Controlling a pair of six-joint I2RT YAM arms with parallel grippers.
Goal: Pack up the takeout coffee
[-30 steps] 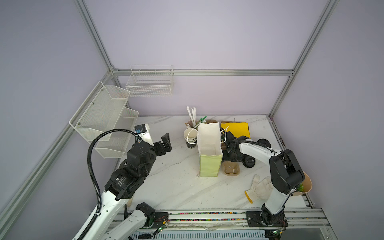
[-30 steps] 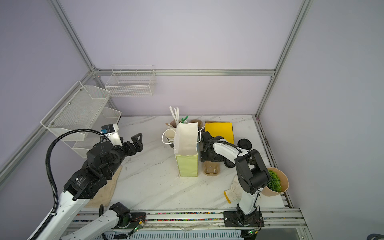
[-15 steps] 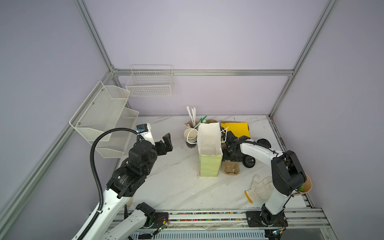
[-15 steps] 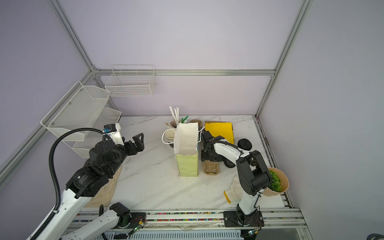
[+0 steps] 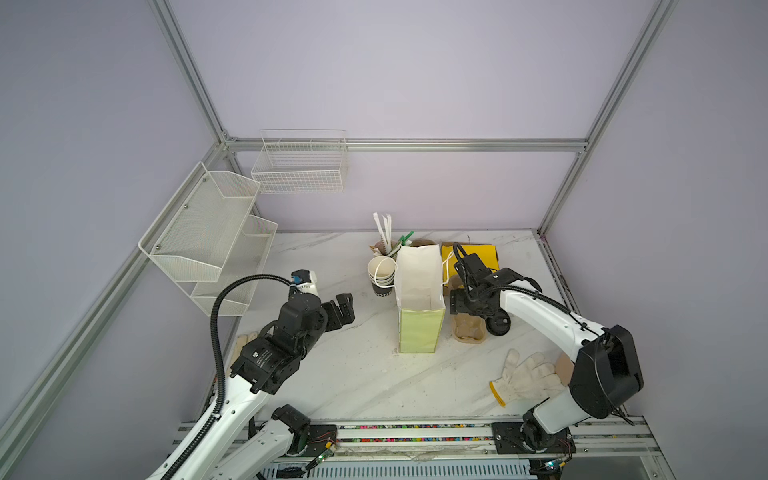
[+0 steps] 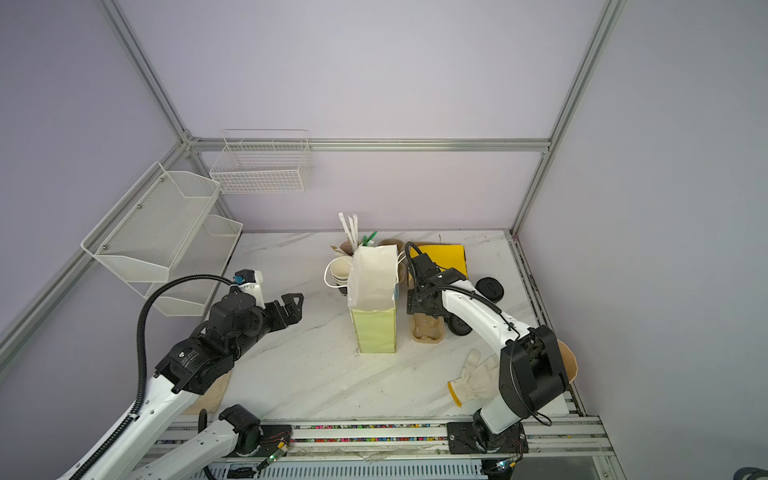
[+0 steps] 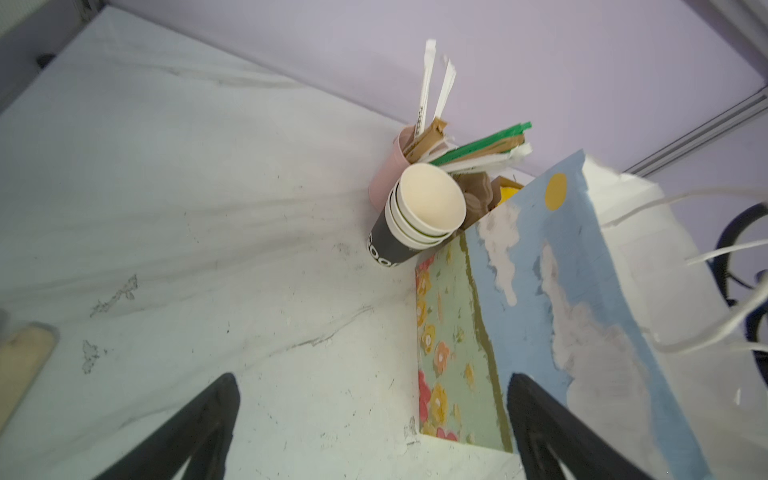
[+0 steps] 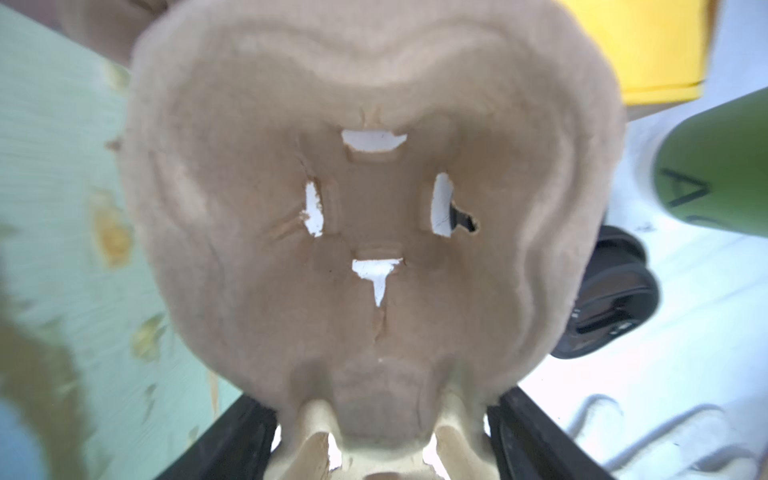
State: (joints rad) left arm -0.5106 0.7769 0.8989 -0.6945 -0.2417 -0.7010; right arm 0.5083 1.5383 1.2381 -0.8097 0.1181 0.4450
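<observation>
**Packing at an early stage.** The coffee cup [image 8: 715, 166], dark green, is not in the bag [image 5: 417, 332]. It sits ahead of the right gripper [image 8: 376, 397] and off to the side away from the bag, clear of both fingers. Whether it stands or lies cannot be told, and neither top view shows it.

The bag stands upright just beside the right gripper, mouth open, with nothing visible inside. The right gripper is at the carrier [image 8: 374, 208], its fingers set wide on either side of the carrier's near end; whether they press it cannot be told. The left gripper [image 7: 372, 378] hovers over the table [image 5: 353, 374], spread wide and empty, pointing at the bag's painted face.

Left to do, by this reading: seat the cup, probably in the carrier, then lower it into the bag.

Against the frame a second earlier, the left gripper has edged nearer the bag. The right gripper has risen and the carrier has shifted with it, while the arm's elbow has swung outward and now covers most of the bowl [image 6: 569, 361] behind it.
</observation>
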